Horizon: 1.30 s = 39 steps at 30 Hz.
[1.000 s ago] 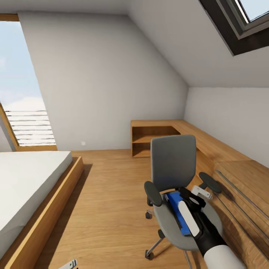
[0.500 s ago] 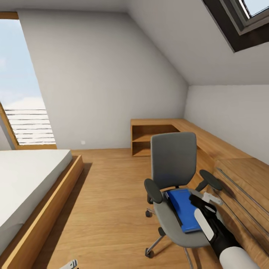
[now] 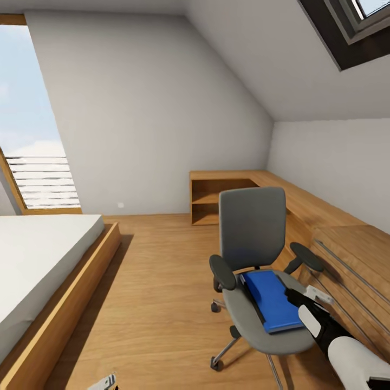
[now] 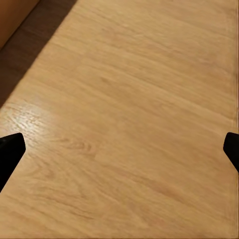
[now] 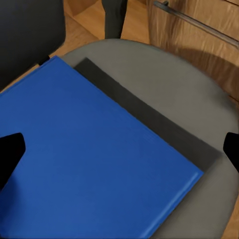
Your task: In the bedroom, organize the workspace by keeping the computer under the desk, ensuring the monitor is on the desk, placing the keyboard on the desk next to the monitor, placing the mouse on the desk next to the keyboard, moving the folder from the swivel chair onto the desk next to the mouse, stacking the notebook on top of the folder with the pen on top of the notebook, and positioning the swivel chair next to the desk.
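A: Lying flat on the grey upholstered swivel chair (image 3: 254,238) seat is the flat bright blue folder (image 3: 273,299), at about five o'clock in the head view.

B: And the right gripper (image 5: 119,149)?

A: Fingers spread wide apart over the folder, holding nothing.

B: The left gripper (image 4: 119,149)?

A: Spread open too, above bare wooden plank floor (image 4: 124,109). A wooden cabinet with long metal bar handles (image 3: 346,260) stands at the chair's three o'clock.
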### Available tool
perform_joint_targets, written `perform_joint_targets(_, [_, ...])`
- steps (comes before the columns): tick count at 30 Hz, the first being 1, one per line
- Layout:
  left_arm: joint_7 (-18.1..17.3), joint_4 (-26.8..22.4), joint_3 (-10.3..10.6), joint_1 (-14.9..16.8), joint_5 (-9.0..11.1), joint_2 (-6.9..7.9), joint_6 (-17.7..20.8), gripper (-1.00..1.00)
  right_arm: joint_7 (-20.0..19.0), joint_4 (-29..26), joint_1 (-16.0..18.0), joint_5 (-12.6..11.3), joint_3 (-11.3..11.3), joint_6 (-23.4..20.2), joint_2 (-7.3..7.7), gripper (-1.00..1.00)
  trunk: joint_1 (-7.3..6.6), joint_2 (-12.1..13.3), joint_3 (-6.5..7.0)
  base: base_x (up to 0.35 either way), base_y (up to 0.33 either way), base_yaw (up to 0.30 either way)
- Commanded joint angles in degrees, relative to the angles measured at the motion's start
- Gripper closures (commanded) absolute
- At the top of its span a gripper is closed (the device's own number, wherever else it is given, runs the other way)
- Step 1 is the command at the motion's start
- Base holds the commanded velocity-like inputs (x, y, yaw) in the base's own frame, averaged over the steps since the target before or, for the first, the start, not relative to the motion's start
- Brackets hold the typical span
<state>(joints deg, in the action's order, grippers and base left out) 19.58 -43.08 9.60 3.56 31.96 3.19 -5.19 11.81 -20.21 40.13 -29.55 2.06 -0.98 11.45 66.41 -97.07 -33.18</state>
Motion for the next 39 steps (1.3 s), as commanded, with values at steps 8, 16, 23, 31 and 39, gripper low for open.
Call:
perform_joint_targets(8, [7.6,-19.5,4.9,0.0,-1.3,-2.29,16.5,-1.00,-3.4,3.8,1.8,-0.4,0.3,1.0,1.59,-1.00,1.76,-3.3,-1.50,0.000,0.000,0.000])
perform_joint_targets(16, [13.7,-37.7,5.3,4.8,-1.3,-11.31,38.6,-1.00,-6.0,3.8,1.9,-0.5,0.3,0.8,1.42,-1.00,3.52,-6.5,-2.94,0.000,0.000,0.000])
perform_joint_targets(23, [14.3,-39.0,8.2,6.6,-1.5,-12.91,42.0,-1.00,-6.3,3.5,1.9,-0.4,2.6,0.9,1.31,-1.00,5.05,-9.3,-4.19,0.000,0.000,0.000])
perform_joint_targets(31, [14.4,-38.3,8.5,6.8,-1.6,-12.40,42.1,-1.00,-6.1,2.1,1.9,-0.8,3.4,0.5,1.37,-1.00,6.81,-12.5,-5.63,0.000,0.000,0.000])
perform_joint_targets(39, [14.3,-38.2,7.8,6.8,-1.7,-12.06,42.0,-1.00,-6.5,1.3,1.9,-1.1,3.5,0.5,1.46,-1.00,7.03,-12.9,-5.81,0.000,0.000,0.000])
